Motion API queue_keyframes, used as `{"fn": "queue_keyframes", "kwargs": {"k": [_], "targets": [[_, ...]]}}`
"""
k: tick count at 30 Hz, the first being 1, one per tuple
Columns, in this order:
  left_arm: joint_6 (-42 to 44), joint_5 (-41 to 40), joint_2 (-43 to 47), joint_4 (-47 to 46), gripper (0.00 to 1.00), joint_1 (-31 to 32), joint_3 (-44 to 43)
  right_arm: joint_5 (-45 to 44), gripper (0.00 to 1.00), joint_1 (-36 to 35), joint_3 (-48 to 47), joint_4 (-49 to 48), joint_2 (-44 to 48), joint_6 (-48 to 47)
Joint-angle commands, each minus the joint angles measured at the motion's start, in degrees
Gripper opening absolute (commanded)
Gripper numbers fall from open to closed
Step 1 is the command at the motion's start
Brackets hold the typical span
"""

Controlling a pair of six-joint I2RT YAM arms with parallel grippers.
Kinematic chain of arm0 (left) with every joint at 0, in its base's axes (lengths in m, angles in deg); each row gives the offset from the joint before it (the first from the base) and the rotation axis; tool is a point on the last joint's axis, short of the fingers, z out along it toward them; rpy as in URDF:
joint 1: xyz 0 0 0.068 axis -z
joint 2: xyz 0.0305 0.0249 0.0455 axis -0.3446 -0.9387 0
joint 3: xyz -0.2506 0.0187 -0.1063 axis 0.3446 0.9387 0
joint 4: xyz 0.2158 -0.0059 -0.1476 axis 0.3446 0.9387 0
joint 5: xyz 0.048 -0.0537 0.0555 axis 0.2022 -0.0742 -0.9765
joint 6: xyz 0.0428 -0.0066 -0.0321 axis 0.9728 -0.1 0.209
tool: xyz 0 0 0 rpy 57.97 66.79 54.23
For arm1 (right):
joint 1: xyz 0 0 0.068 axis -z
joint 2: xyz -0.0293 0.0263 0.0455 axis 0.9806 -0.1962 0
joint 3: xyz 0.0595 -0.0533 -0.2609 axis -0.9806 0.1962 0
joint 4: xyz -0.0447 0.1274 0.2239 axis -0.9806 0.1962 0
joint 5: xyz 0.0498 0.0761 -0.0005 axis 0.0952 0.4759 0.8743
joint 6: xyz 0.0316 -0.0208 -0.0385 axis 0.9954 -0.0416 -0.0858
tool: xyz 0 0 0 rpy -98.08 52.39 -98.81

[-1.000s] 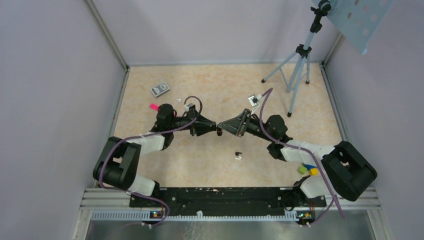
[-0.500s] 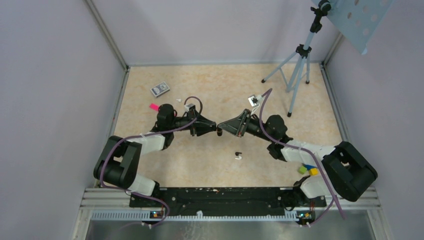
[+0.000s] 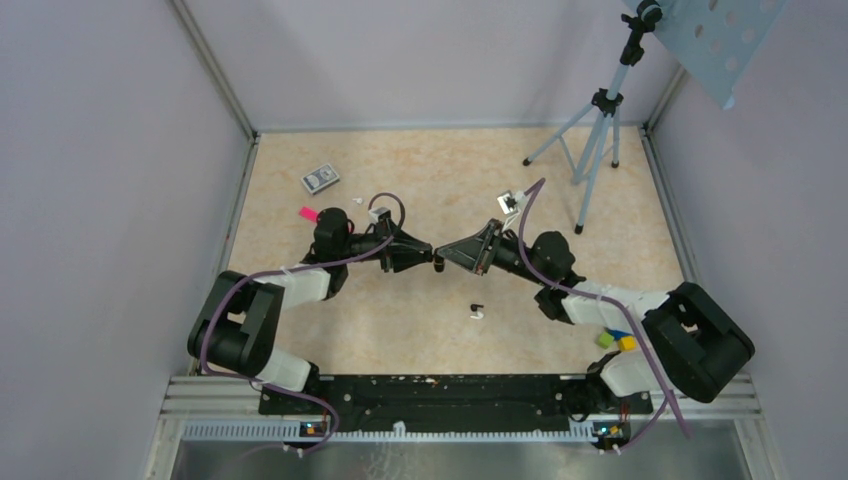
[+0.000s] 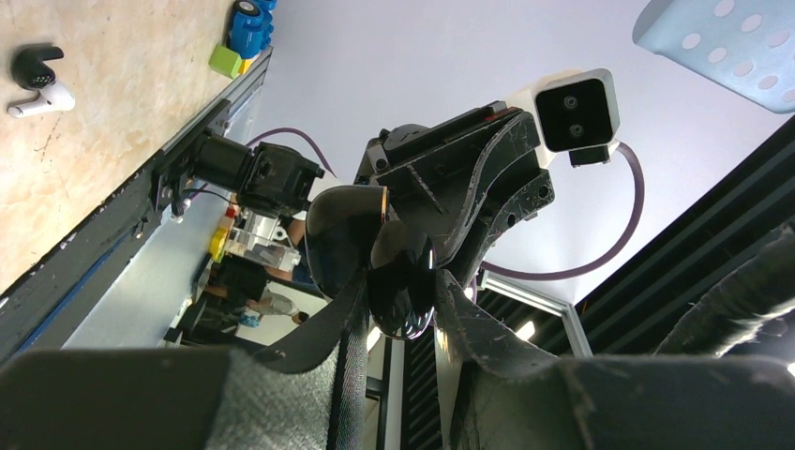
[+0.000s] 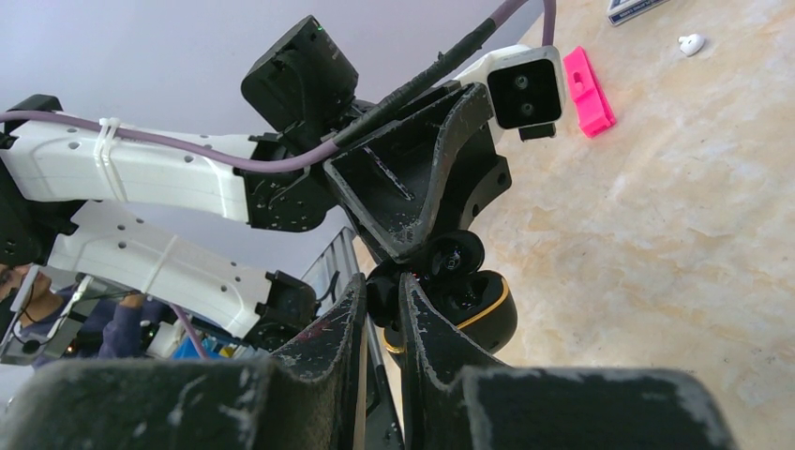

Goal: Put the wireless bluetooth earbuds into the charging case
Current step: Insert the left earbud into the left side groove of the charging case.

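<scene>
1. Black glossy charging case [image 5: 473, 314] — clamped in the left gripper [image 4: 403, 314], raised mid-table.
2. Right gripper [image 5: 381, 292], nearly closed, pinches what appears to be a black earbud [image 5: 380, 302] at the case mouth — the approach runs tip-to-tip.
3. Spare earbuds [image 3: 476, 310] lie apart, toward the near edge.

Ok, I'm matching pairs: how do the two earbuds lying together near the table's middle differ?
Colour: the black earbud is black, the white earbud white. Position: from above, the black earbud lies just farther back on the table than the white earbud. Both are small, stemmed and lie loose side by side.
</scene>
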State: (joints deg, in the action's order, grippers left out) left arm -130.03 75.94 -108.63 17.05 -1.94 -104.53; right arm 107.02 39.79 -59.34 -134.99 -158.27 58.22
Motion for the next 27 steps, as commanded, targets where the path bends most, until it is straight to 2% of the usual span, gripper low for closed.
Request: {"fn": "queue_keyframes", "kwargs": {"k": [1, 13, 20, 27], "targets": [[-2.42, -0.44, 1.08, -8.12, 0.0, 0.06, -0.92, 4.27, 0.0, -1.45, 1.94, 6.03, -1.93, -2.6], [-2.88, -1.25, 0.79, -8.16, 0.0, 0.03, -0.37, 5.29, 0.0, -1.45, 3.98, 8.95, 0.33, -5.24], [-3.64, -1.12, 0.44, -10.0, 0.0, -0.03, 0.24, 5.03, 0.0, -1.45, 6.04, 6.33, 0.16, -4.03], [-2.77, 0.32, 0.12, -9.6, 0.0, -0.07, -0.61, 4.78, 0.0, -1.45, 4.22, 7.57, -0.3, -4.49]]}}
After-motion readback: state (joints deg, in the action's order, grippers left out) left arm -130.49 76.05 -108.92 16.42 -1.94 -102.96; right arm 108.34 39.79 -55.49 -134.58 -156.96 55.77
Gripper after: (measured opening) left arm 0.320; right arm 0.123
